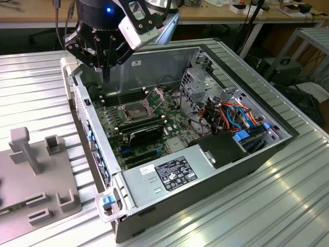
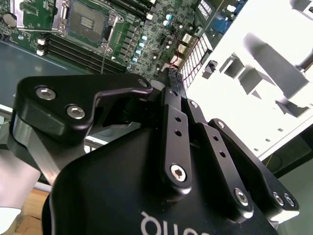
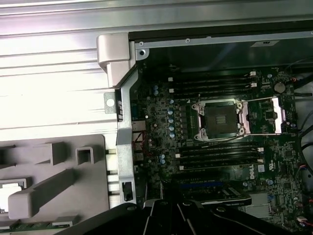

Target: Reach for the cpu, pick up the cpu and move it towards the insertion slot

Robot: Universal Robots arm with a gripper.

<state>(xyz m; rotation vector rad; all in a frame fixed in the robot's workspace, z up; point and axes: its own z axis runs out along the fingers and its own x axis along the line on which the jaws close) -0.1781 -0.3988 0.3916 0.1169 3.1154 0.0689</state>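
The one gripper (image 1: 106,69) hangs over the far corner of the open case (image 1: 154,64), on the exterior view's left. Its two fingers (image 2: 171,112) are drawn together at the tips, and nothing shows between them. A blue light glows on the head above them.

Below the gripper and a little nearer lies the one insertion slot (image 1: 134,110), a square metal frame around a dark centre. Its single thin bracket (image 3: 264,115) is swung open to one side. The slot holds no chip. Long black memory slots run in two banks, one on each side of the socket. Nearer than the near bank sits one black card (image 1: 146,133), and nearer again one silver box (image 1: 169,175) with a label.

Outside the case, at the exterior view's left, one grey fixture (image 1: 31,180) rests on the ribbed metal table (image 1: 288,206). It carries one tall post and several low blocks. In the first wrist view a pale square, seemingly the cpu (image 3: 10,191), sits in a recess of that fixture, well apart from the gripper and the socket.
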